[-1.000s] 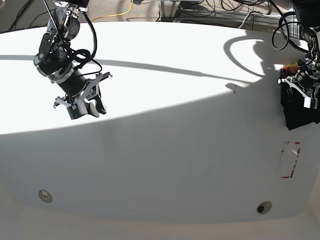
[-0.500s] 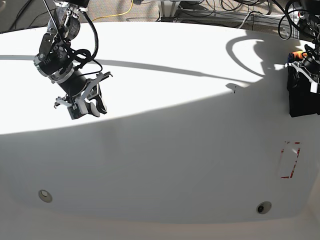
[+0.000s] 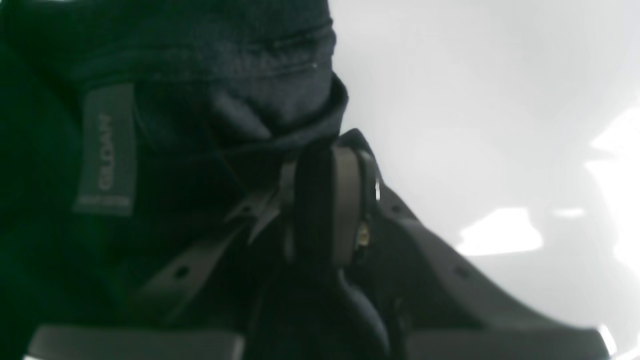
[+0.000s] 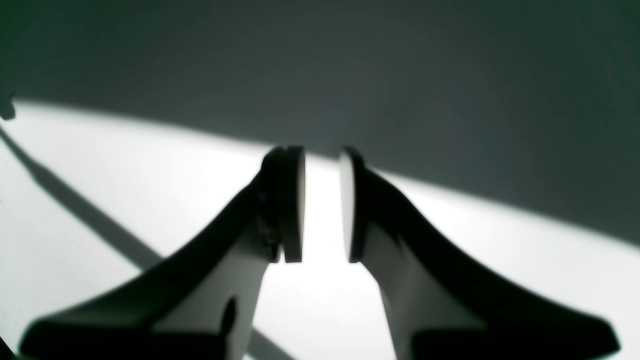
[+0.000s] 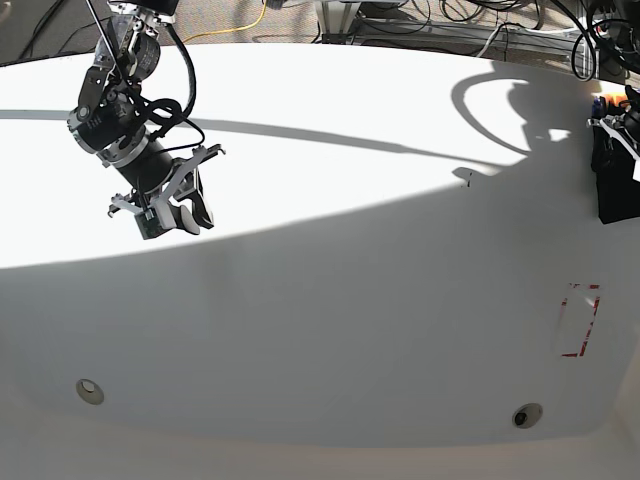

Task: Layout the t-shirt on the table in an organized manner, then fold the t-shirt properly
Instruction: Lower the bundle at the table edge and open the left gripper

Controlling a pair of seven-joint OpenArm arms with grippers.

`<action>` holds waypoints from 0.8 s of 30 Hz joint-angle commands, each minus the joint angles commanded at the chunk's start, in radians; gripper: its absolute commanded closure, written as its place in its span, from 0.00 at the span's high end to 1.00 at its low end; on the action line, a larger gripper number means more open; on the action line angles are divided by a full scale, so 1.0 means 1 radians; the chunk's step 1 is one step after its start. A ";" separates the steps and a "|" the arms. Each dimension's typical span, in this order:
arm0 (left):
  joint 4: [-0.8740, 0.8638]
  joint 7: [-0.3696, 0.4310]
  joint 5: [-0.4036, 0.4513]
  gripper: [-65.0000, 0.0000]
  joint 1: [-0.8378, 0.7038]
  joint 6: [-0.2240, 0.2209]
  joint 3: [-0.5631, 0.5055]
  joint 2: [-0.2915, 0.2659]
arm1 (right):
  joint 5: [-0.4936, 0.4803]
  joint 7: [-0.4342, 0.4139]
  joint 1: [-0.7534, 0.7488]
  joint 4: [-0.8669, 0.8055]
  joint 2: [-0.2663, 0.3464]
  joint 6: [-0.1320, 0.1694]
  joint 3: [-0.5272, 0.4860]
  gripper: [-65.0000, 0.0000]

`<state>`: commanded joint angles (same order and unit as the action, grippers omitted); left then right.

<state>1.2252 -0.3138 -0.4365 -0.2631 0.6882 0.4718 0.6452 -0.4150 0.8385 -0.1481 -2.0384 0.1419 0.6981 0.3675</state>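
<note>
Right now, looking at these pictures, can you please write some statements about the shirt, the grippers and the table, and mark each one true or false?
1. The left gripper is shut on the t-shirt. True.
2. The right gripper holds cloth. False: its jaws stand apart with nothing between them.
3. The t-shirt lies spread flat across the table. False: it hangs bunched at the base view's right edge.
4. A grey neck label shows in the left wrist view. True.
5. The red dashed mark is covered. False: it is bare.
</note>
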 joint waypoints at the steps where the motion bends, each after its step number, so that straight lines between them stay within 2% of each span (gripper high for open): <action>1: 0.023 -0.012 0.000 0.13 0.006 0.000 0.000 -0.003 | 0.000 -0.002 0.000 0.000 0.000 0.000 -0.002 0.18; 3: 0.069 -0.040 0.000 0.13 0.023 0.000 0.000 -0.020 | 0.000 -0.002 0.008 0.000 0.000 0.000 -0.003 0.18; 6: 0.153 -0.058 0.006 0.13 0.075 -0.005 0.003 -0.081 | 0.006 -0.002 0.031 0.002 0.000 0.000 -0.003 0.19; 10: 0.255 -0.057 0.011 0.12 0.104 -0.011 0.003 -0.147 | 0.097 -0.005 0.060 0.003 -0.005 0.000 -0.012 0.19; 14: 0.342 -0.052 0.060 0.12 0.120 -0.080 0.003 -0.210 | 0.232 -0.029 0.104 0.006 -0.006 0.000 -0.072 0.18; 15: 0.384 -0.051 0.101 0.12 0.133 -0.121 0.002 -0.245 | 0.313 -0.069 0.112 0.008 -0.009 0.000 -0.107 0.18; 18: 0.443 -0.038 0.180 0.12 0.163 -0.173 -0.002 -0.324 | 0.470 -0.186 0.121 0.018 -0.038 0.000 -0.161 0.18; 21: 0.485 0.006 0.262 0.12 0.189 -0.192 -0.002 -0.407 | 0.606 -0.331 0.124 0.044 -0.072 0.000 -0.178 0.18; 24: 0.506 0.058 0.347 0.12 0.199 -0.195 -0.003 -0.480 | 0.703 -0.453 0.124 0.078 -0.107 0.000 -0.175 0.18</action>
<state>1.7315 -0.2555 -0.0898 -0.0637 0.4933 0.4687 0.1649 0.2877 0.3859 -0.0238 -1.9601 0.0345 0.6981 0.1926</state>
